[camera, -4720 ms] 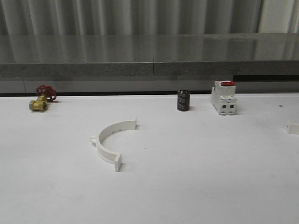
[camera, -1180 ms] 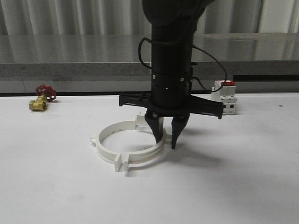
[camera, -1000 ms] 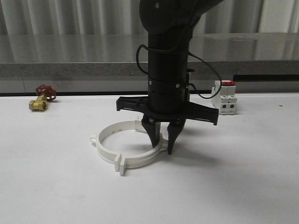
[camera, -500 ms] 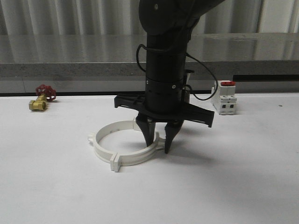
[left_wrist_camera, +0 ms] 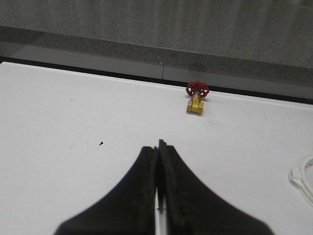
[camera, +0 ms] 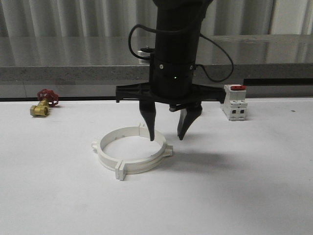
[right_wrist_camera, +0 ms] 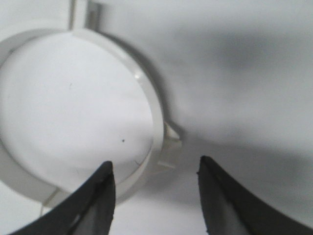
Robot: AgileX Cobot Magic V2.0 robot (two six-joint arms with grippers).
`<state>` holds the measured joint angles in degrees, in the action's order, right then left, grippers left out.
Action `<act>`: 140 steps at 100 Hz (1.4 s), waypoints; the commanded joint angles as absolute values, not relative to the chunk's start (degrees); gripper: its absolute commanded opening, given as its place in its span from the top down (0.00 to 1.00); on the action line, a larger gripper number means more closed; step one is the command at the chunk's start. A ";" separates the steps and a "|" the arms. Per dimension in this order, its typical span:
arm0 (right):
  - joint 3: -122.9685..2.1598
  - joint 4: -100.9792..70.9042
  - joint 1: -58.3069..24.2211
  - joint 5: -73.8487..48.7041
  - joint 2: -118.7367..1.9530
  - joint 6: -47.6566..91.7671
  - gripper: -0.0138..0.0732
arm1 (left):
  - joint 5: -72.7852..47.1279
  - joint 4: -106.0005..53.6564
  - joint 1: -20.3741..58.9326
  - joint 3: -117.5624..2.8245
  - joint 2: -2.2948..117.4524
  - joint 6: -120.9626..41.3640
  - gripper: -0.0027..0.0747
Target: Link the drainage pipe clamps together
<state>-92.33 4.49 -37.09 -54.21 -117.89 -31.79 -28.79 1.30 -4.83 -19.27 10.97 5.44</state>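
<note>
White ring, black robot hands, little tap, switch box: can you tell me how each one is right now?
Drainage pipe clamps: two halves closed into one ring, flat on the table, nothing holding them.
Right hand: open, lifted above the ring's right side.
Left hand: shut, holding nothing.
Brass valve: lying at the table's back left, untouched.
Switch block: standing upright at the back right.

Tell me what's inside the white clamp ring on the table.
Inside the ring of the drainage pipe clamps lies only bare white table. The right gripper hangs above its right rim, jaws open, holding nothing; its left fingertip hides a little of the far rim.
</note>
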 commanded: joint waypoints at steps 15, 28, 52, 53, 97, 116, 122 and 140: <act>-93.54 5.55 -35.86 -60.69 -110.49 -12.17 0.78 | -24.40 1.17 -4.89 -20.90 11.57 5.55 0.99; -91.73 5.55 -34.54 -60.60 -107.78 -12.13 0.92 | -24.40 1.17 -4.89 -20.90 11.57 5.55 0.99; -84.04 5.49 -28.84 -57.68 -100.60 -12.30 0.92 | -24.40 1.17 -4.89 -20.90 11.57 5.55 0.99; -83.75 5.43 -28.37 -57.31 -100.31 -12.30 0.92 | -24.40 1.17 -4.89 -20.90 11.57 5.55 0.99; -66.40 2.79 -13.37 -50.49 -82.20 -12.36 0.92 | -24.40 1.17 -4.89 -20.90 11.57 5.55 0.99; -59.50 2.79 -7.68 -48.39 -73.26 -12.41 0.92 | -24.40 1.17 -4.89 -20.90 11.57 5.55 0.99; -57.33 2.84 -6.46 -47.28 -70.13 -12.41 0.92 | -24.40 1.17 -4.89 -20.90 11.57 5.55 0.99; -51.30 3.68 -2.75 -43.30 -61.09 -12.41 0.92 | -24.40 1.17 -4.89 -20.90 11.57 5.55 0.99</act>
